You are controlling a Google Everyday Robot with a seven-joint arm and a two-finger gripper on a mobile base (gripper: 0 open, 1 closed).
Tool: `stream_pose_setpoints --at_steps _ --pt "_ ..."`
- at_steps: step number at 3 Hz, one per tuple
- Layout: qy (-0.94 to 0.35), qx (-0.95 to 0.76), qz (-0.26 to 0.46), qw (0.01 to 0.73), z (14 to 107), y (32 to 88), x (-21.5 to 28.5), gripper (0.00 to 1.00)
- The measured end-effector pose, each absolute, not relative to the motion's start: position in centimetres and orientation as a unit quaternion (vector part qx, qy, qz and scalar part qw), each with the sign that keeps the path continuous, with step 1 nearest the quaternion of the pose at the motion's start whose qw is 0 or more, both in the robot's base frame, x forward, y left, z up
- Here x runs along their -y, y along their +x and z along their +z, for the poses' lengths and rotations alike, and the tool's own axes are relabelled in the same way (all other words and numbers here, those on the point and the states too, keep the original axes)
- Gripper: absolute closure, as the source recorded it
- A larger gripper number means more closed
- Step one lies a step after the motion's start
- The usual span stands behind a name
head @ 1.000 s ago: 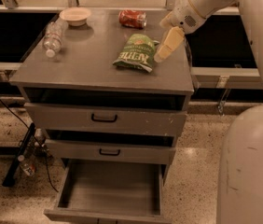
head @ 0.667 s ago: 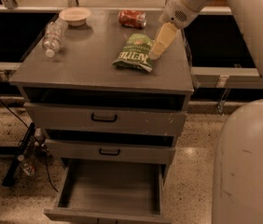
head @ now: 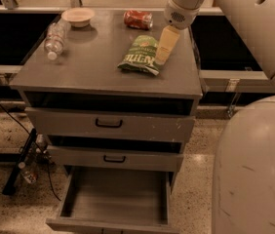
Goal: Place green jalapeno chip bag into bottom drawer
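The green jalapeno chip bag (head: 140,55) lies flat on the grey cabinet top (head: 88,67), right of centre, with white lettering facing up. My gripper (head: 161,58) comes down from the pale arm at the upper right. Its tip sits just at the bag's right edge, well above the top surface. The bottom drawer (head: 109,224) is pulled out toward the camera, showing a bare grey floor.
A red crushed can (head: 138,19) lies behind the bag. A small bowl (head: 78,16) and a clear plastic bottle (head: 55,38) are at the back left. Two upper drawers with black handles (head: 109,124) are slightly ajar. The robot's pale body (head: 254,179) fills the lower right.
The gripper has moved left along the cabinet top, closing the gap to the bag's right edge. The bag and the drawers have not moved.
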State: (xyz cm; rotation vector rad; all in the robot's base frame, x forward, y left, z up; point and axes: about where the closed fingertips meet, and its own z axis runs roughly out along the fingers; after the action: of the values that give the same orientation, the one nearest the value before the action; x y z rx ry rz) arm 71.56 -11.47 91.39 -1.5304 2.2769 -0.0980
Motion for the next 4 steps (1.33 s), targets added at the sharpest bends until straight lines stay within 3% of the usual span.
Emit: stream_pose_setpoints --at_steps 2,4 --pt "-0.538 -0.822 -0.077 0.169 91.0 71.4 11.5 0.00" --pt "-0.532 -0.829 -0.026 0.170 89.8 72.8 10.5 0.00"
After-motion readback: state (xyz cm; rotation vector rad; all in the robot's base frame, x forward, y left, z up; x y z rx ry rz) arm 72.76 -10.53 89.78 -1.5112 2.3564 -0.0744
